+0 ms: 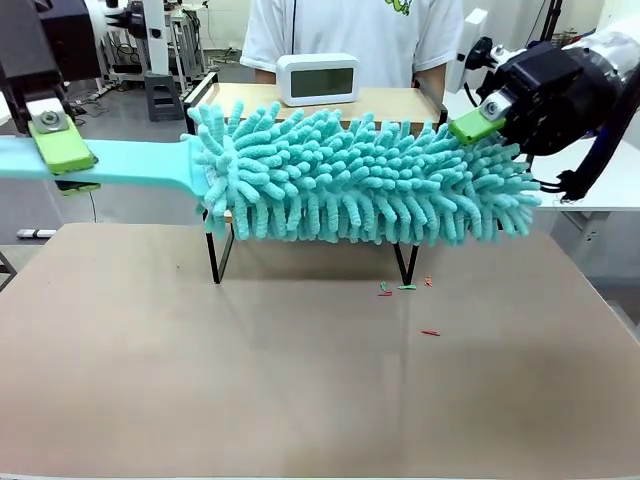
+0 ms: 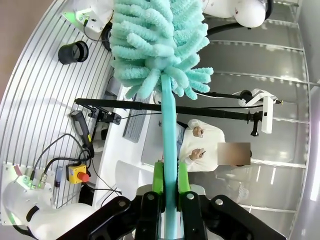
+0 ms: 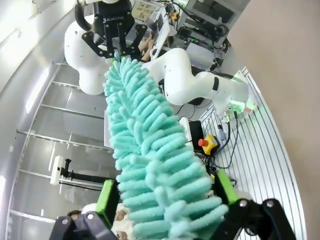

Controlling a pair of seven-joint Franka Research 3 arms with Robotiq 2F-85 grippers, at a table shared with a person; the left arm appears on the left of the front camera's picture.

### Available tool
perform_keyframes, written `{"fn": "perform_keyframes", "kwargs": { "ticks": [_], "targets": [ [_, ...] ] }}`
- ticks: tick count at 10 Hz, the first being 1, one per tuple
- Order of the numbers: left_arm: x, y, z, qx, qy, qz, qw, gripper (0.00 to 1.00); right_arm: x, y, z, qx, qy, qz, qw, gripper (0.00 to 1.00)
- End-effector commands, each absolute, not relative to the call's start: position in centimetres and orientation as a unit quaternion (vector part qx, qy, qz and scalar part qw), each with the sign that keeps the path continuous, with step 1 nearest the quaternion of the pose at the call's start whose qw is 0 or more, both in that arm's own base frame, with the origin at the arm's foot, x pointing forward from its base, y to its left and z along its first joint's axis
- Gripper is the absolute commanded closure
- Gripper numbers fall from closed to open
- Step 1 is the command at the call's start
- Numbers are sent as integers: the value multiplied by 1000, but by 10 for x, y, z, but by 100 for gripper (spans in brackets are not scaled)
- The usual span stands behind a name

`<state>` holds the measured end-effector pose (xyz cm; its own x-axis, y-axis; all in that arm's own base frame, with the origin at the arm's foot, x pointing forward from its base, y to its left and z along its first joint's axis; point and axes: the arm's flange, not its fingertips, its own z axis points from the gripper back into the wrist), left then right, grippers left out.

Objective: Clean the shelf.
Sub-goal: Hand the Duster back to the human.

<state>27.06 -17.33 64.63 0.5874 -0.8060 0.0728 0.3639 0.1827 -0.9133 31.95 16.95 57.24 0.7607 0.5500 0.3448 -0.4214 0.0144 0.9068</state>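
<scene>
Front view: left gripper [image 1: 62, 160], black w/ green pads, clenched on flat turquoise handle of long fluffy turquoise chenille duster [image 1: 370, 180]. Duster head runs out level from those jaws toward right gripper [image 1: 478, 125], far tip between its green pads; can't tell here whether pads press it or just flank it. Small two-tier shelf w/ light wooden boards and thin black metal frame [image 1: 380, 100] sits beyond and partly below duster, between the two grippers; lower part mostly hidden by fluff, two front legs visible underneath. White digital clock [image 1: 318, 78] on top board. Person in white t-shirt [image 1: 350, 30] behind shelf at far side. Few tiny red and green scraps [image 1: 405, 288] on large beige tabletop [image 1: 300, 380], near shelf's front right leg.

Left wrist view: green pads [image 2: 158, 182] tight on both sides of handle, no gap. Handle goes straight out from jaws to fluffy head farther ahead. Beyond that, right arm's white links; shelf out of sight here.

Right wrist view: pads [image 3: 107, 197] spread wide, duster tip filling space between, fluff touching both; whether squeezed, can't tell. Duster stretches away from jaws to left gripper [image 3: 116, 50] at far end, gripping it.
</scene>
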Motion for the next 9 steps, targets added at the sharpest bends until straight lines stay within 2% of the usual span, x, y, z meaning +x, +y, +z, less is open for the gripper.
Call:
{"fn": "perform_keyframes", "kwargs": {
  "ticks": [1,2,3,5,6,8,9],
  "targets": [
    [272,-169,653,-515,214,-398,728,88,318,170,573,603,59,355,712,49],
    [273,-170,652,-513,217,-399,728,88,318,169,573,603,67,361,708,59],
    [273,-172,652,-510,219,-401,728,88,317,168,573,610,79,363,700,100],
    [273,-172,651,-509,217,-399,731,88,315,168,574,609,84,368,697,100],
    [273,-172,651,-508,215,-398,733,88,314,167,574,609,106,374,691,85],
    [274,-170,651,-508,210,-396,735,88,314,167,573,606,121,373,692,100],
    [274,-170,651,-509,211,-397,734,88,315,167,573,606,116,370,695,100]
  ]
}}
